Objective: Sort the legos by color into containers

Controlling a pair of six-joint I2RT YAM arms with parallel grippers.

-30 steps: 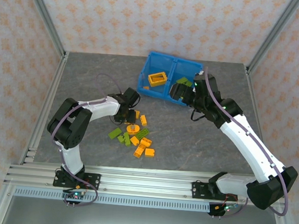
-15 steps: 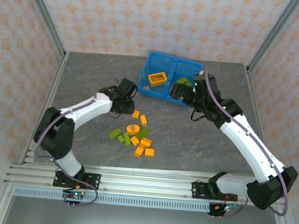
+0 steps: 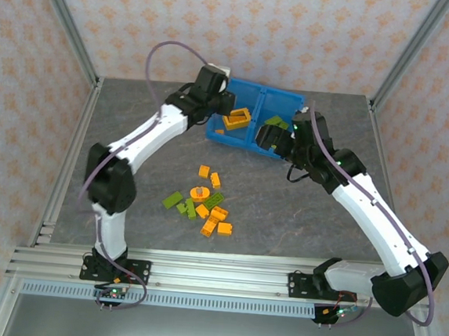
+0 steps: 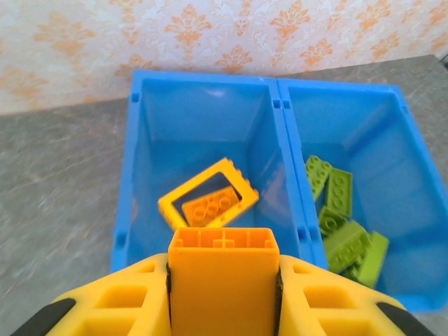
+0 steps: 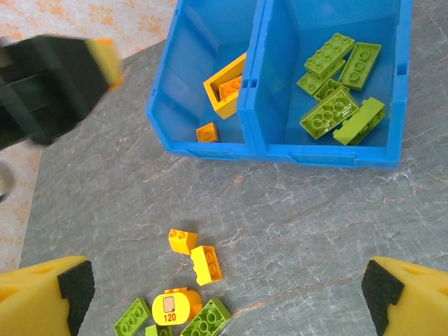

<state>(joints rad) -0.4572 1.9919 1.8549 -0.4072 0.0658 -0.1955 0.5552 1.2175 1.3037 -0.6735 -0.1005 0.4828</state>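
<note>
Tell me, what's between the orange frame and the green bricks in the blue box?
The blue plastic bin's middle wall stands between them, as the left wrist view shows.

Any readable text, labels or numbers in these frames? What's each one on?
"120": on the white sticker on the rounded orange brick, in the loose pile on the table.
Small mark above that number on the same sticker: too small to read.
No other text is legible.
</note>
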